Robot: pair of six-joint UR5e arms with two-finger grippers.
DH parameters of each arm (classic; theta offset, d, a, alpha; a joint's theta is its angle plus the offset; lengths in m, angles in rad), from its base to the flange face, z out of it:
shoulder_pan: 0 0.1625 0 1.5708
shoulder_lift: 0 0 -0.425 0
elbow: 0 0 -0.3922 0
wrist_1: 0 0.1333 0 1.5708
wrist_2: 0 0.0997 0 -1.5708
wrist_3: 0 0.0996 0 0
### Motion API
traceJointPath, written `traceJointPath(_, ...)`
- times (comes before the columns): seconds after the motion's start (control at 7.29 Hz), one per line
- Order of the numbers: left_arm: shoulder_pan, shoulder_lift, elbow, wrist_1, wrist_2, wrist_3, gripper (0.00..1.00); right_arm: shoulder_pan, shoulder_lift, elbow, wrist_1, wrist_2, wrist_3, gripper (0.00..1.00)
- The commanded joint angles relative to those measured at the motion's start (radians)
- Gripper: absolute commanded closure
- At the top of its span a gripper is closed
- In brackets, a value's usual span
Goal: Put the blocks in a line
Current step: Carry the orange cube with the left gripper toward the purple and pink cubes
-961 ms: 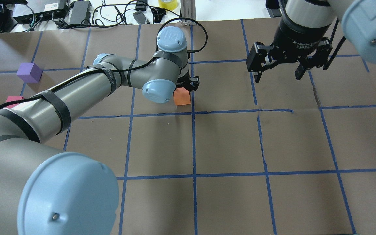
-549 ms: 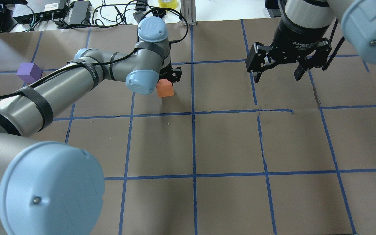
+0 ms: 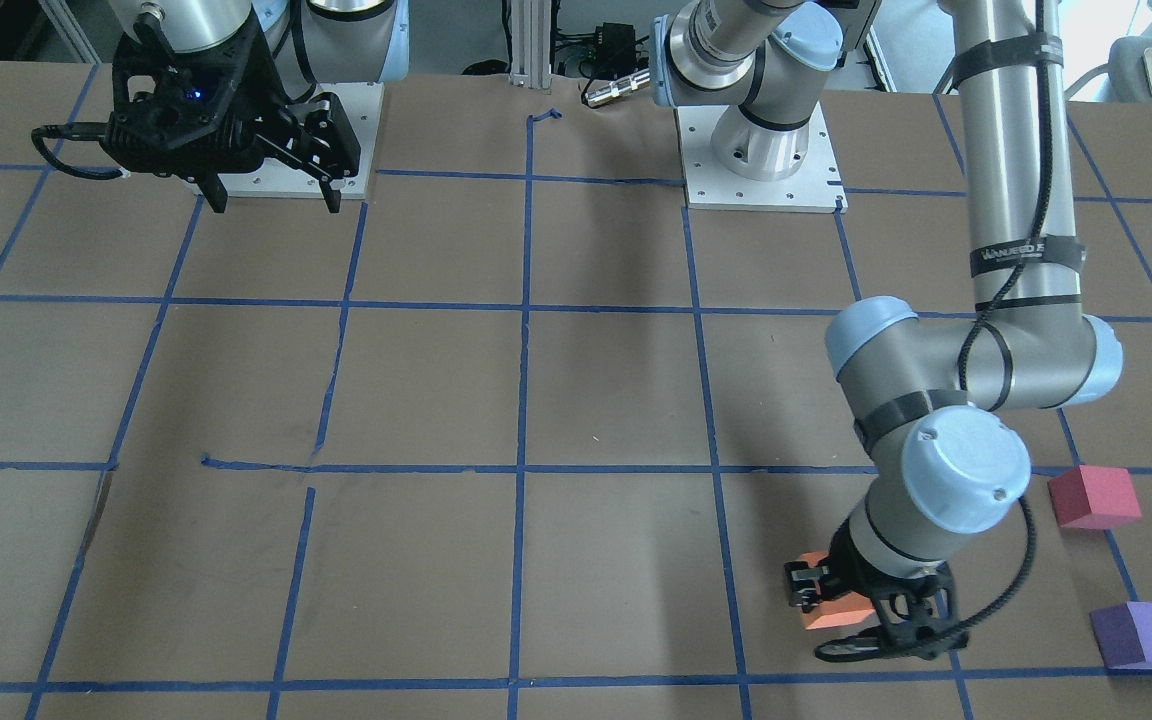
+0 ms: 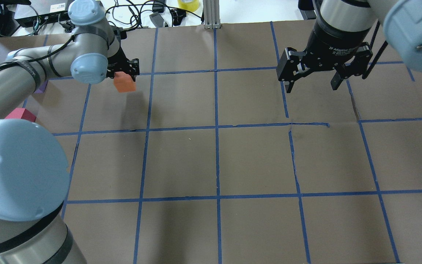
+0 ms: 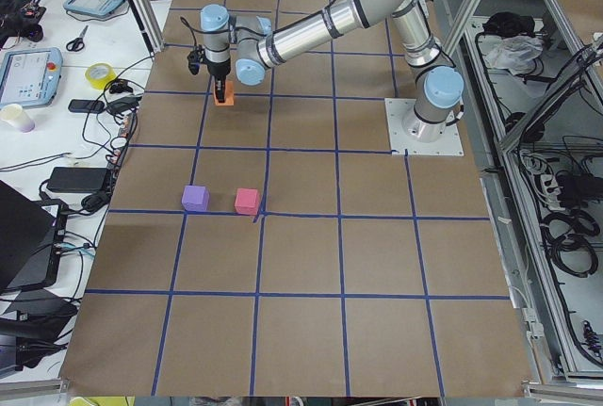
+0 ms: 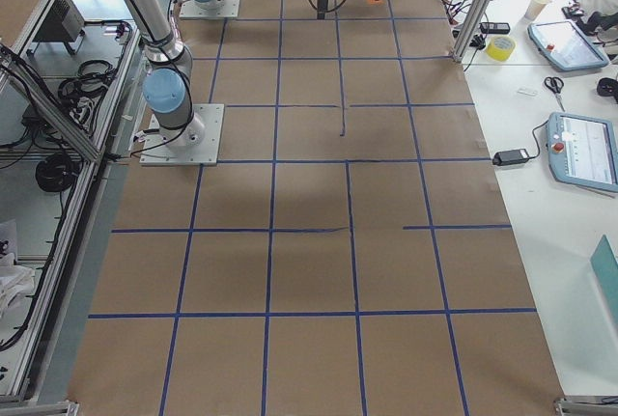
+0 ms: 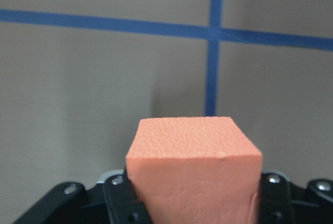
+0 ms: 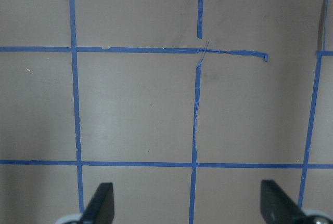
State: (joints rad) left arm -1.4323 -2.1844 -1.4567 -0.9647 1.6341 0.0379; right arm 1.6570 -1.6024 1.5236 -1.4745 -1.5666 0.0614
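My left gripper (image 4: 125,75) is shut on the orange block (image 4: 125,83) and holds it above the table at the far left. In the left wrist view the orange block (image 7: 192,154) fills the space between the jaws. The front-facing view shows the orange block (image 3: 834,612) in that gripper (image 3: 844,608). The pinkish red block (image 3: 1093,497) and the purple block (image 3: 1141,634) sit on the paper to its side, apart from each other. Overhead, my arm hides most of the purple block (image 4: 42,88). My right gripper (image 4: 311,87) is open and empty, high at the far right.
The table is brown paper with a blue tape grid (image 4: 217,126). Cables and electronics (image 4: 86,13), a yellow tape roll (image 4: 189,4) and an aluminium post (image 4: 209,14) lie beyond the far edge. The arm bases (image 3: 758,170) stand at the robot's side.
My left arm has carried the orange block to the left and a little farther back, towards the purple and pinkish red blocks. The right arm has not moved.
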Motion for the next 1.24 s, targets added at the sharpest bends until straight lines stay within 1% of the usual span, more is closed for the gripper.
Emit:
traceJointPath(0.0, 0.164, -0.008, 0.088, -0.134, 0.075, 0.185, 1.0, -0.002, -0.001, 0.0, 0.0, 0.0, 0.0, 0.0)
traceJointPath(0.14, 0.229, -0.023, 0.14, -0.179, 0.075, 0.3, 1.0, 0.0, 0.001, 0.0, 0.0, 0.002, -0.003, 0.0)
traceJointPath(0.27, 0.248, -0.029, 0.182, -0.183, 0.076, 0.363, 1.0, 0.001, 0.001, 0.0, 0.0, 0.01, -0.003, 0.0)
traceJointPath(0.41, 0.253, -0.049, 0.211, -0.184, 0.149, 0.394, 1.0, -0.002, 0.002, 0.0, 0.0, 0.01, -0.003, 0.0)
traceJointPath(0.55, 0.274, -0.06, 0.21, -0.186, 0.214, 0.425, 1.0, 0.0, 0.002, 0.0, -0.001, 0.01, -0.003, 0.0)
traceJointPath(0.82, 0.34, -0.087, 0.216, -0.181, 0.196, 0.431, 1.0, 0.0, 0.002, 0.0, -0.001, 0.011, -0.003, 0.0)
traceJointPath(0.96, 0.345, -0.09, 0.225, -0.172, 0.196, 0.431, 1.0, 0.0, 0.002, 0.0, -0.001, 0.011, -0.003, 0.0)
traceJointPath(1.1, 0.345, -0.104, 0.257, -0.172, 0.193, 0.433, 1.0, 0.0, 0.005, 0.0, -0.001, 0.013, -0.005, 0.0)
